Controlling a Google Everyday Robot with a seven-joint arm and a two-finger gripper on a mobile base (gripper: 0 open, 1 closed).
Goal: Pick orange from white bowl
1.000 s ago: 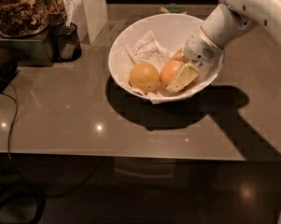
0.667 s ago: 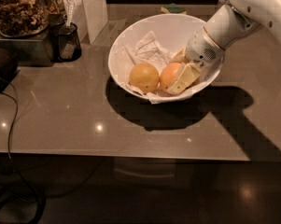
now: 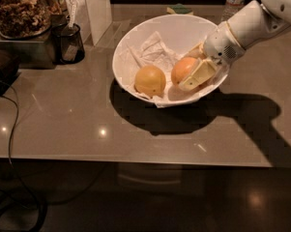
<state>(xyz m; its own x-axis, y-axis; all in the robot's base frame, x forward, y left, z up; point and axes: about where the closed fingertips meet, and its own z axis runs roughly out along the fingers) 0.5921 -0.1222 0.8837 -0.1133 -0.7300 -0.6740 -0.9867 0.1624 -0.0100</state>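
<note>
gripper [image 3: 196, 72] sits low in the bowl, against the smooth, round, reddish-orange orange [image 3: 181, 67] (clamped). the orange is held just above crumpled white paper [image 3: 152, 52], near a paler yellow round fruit [image 3: 150, 80], in the right half of the large glossy white bowl [image 3: 135, 40]. step in hand: lift. next move likely calls for a further lift clear of the rim.
</note>
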